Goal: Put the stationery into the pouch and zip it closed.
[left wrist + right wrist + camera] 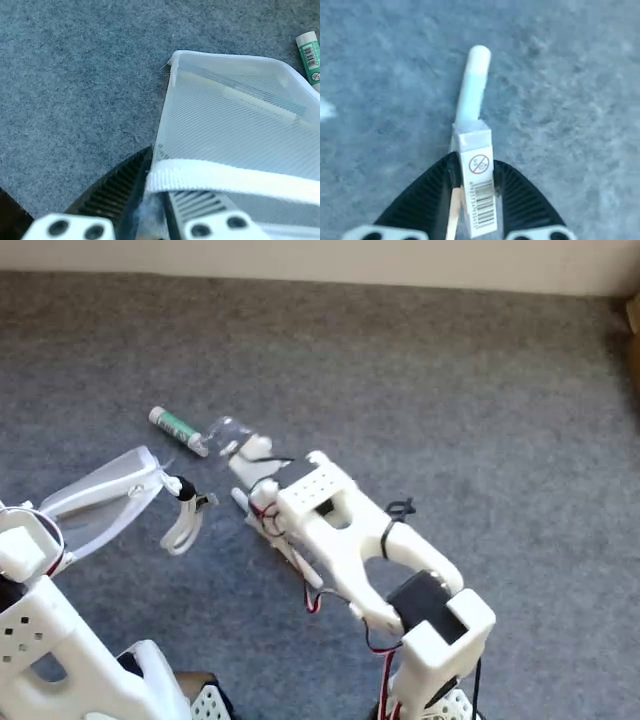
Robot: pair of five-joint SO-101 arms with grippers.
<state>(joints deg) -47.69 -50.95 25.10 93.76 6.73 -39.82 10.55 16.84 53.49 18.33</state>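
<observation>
Loading step: left gripper (157, 170) clamps the strap (225, 180) of the mesh pouch (235, 125); near the pouch, right gripper (475, 162) pinches a white labelled stick (479, 200), perhaps glue. Next, release it on the grey surface.

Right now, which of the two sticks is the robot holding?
The white stick with the barcode: the right gripper is shut on it. The green stick lies loose on the grey surface.
</observation>
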